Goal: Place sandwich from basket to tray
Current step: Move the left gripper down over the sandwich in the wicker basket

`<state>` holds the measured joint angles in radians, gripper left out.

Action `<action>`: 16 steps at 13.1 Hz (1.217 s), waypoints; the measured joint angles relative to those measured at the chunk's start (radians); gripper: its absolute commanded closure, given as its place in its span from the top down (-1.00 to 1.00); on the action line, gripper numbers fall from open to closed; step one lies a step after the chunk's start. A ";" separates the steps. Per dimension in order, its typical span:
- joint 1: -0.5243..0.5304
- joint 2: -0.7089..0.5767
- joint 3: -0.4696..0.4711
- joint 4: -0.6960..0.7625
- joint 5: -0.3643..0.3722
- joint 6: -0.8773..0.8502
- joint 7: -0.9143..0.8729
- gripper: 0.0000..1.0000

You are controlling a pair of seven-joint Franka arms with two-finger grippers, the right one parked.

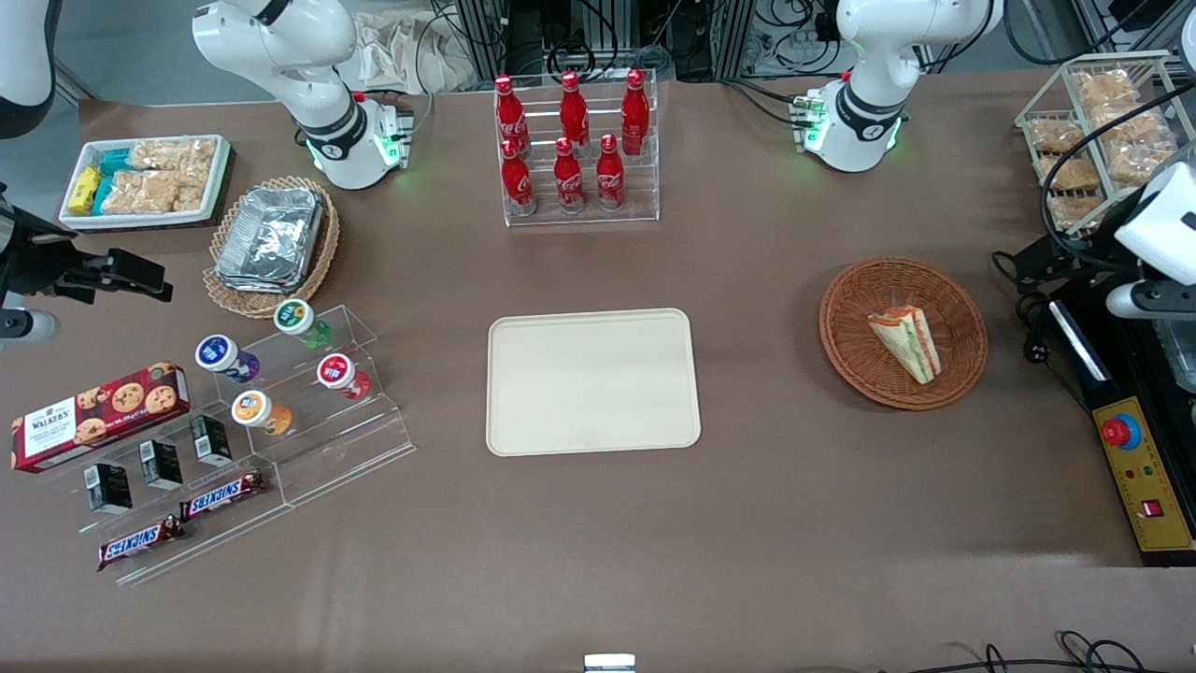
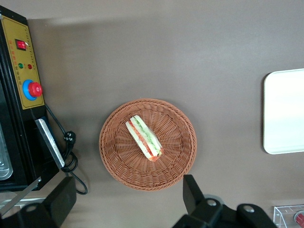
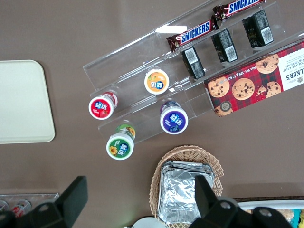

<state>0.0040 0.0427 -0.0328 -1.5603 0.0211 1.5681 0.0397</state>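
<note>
The sandwich [image 1: 906, 342] [image 2: 144, 137], a pale wedge with red, green and orange layers, lies in the round reddish-brown basket [image 1: 953, 308] [image 2: 173, 156]. The cream tray [image 1: 592, 381] [image 2: 284, 111] sits flat mid-table with nothing on it, apart from the basket toward the parked arm's end. My gripper [image 2: 126, 197] hangs high above the table at the working arm's end, beside the basket and clear of its rim. Its black fingers [image 2: 192, 192] stand wide open with nothing between them.
A black and yellow control box [image 1: 1145, 486] with a red button lies beside the basket at the table's edge, cables next to it. A wire rack of bagged snacks [image 1: 1089, 131] stands farther from the camera. An acrylic rack of red bottles [image 1: 572, 150] stands farther from the camera than the tray.
</note>
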 measured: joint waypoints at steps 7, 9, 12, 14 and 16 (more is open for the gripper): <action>0.002 0.026 -0.003 -0.047 -0.011 0.049 -0.301 1.00; 0.002 0.015 -0.010 -0.162 -0.010 0.174 -0.488 1.00; 0.002 -0.037 -0.012 -0.396 -0.010 0.374 -0.690 1.00; 0.003 -0.056 -0.012 -0.551 -0.003 0.510 -0.793 1.00; 0.005 -0.055 -0.012 -0.654 0.017 0.607 -0.827 1.00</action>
<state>0.0087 -0.0127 -0.0445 -2.2148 0.0377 2.1752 -0.7871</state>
